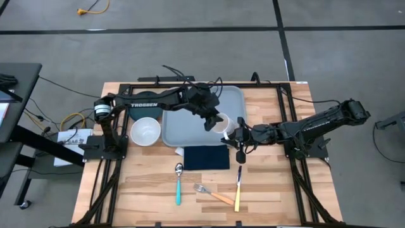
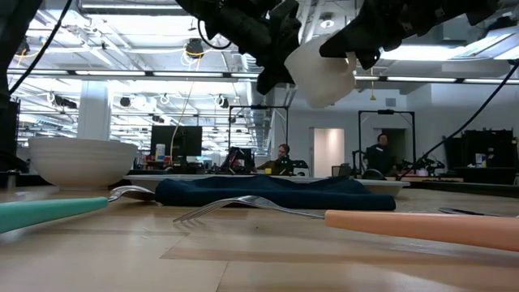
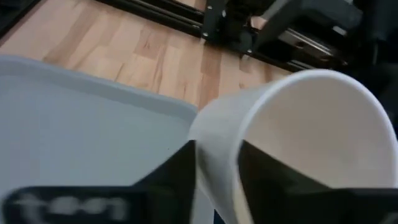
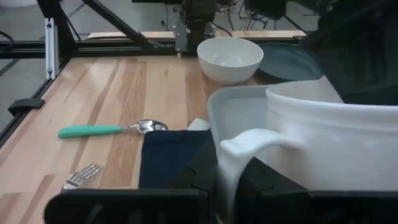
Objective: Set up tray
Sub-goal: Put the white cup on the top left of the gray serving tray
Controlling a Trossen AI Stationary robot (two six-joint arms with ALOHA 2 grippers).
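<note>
Both grippers meet on a white mug [image 1: 221,122] held in the air over the near right corner of the tray [image 1: 183,126]. Left gripper [image 1: 209,121] has one finger inside the mug and one outside, closed over its rim, as its wrist view shows [image 3: 214,168]. Right gripper [image 1: 240,132] is pinched narrow on the mug's handle [image 4: 249,146], its fingers on either side of the loop. From the low view the mug [image 2: 322,71] hangs tilted, well above the table.

Below the two grippers lies the light grey-blue tray, flat on the wooden table [image 1: 152,190]. Just beside the tray's near edge, under the right gripper, sits a dark navy napkin [image 1: 205,158]. Past the tray, on the left arm's side, stand a white bowl [image 1: 145,131] and a dark teal plate [image 4: 289,62]. Nearer the table's front edge lie a teal-handled spoon [image 1: 178,183], an orange-handled fork [image 1: 212,194] and a yellow-handled utensil [image 1: 238,188]
</note>
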